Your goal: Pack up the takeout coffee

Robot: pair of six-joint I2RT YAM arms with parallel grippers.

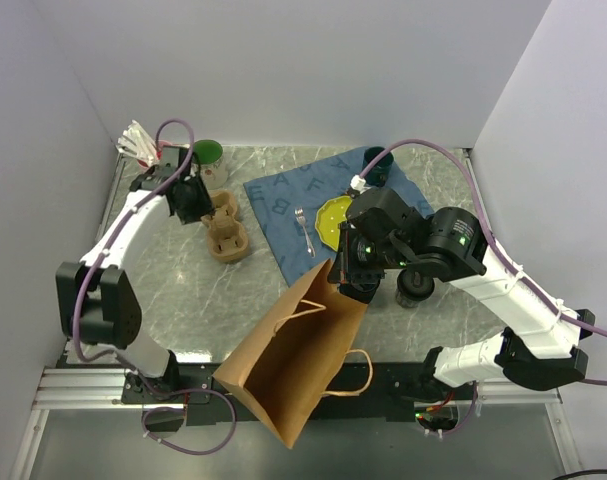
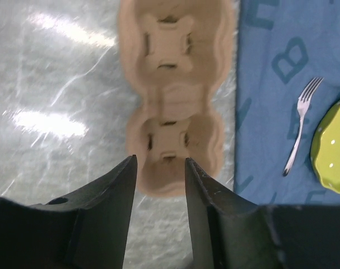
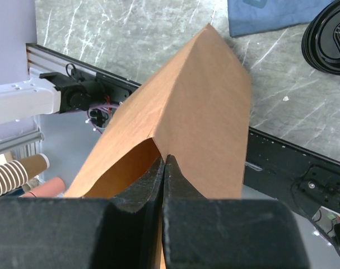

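From the overhead view, my left gripper [image 2: 159,161] is out at about 10 o'clock on the table [image 1: 183,290]. Its jaws are parted and empty. The near rim of the tan cup carrier [image 2: 175,101] shows through the gap, and both its sockets are vacant. I cannot tell whether the tips touch the cardboard.

My right gripper [image 3: 164,159] is pinched tight on the rim of the brown paper bag [image 1: 293,350]. The bag leans from there toward 6 o'clock, and its bottom hangs past the near edge of the table.

One clear jar with a black lid stands on the stone at about 4 o'clock, just beside the right forearm and well apart from the carrier. A dark cup [image 1: 373,163] sits at the far corner of the blue lettered cloth [image 1: 283,195], near 1 o'clock, too small for me to read clearly.

On the cloth lie a fork [image 1: 304,230] and, at its 3 o'clock, a yellow-green dotted dish [image 1: 333,222]. A green mug [image 1: 206,152] stands at 11 o'clock, beyond the carrier.
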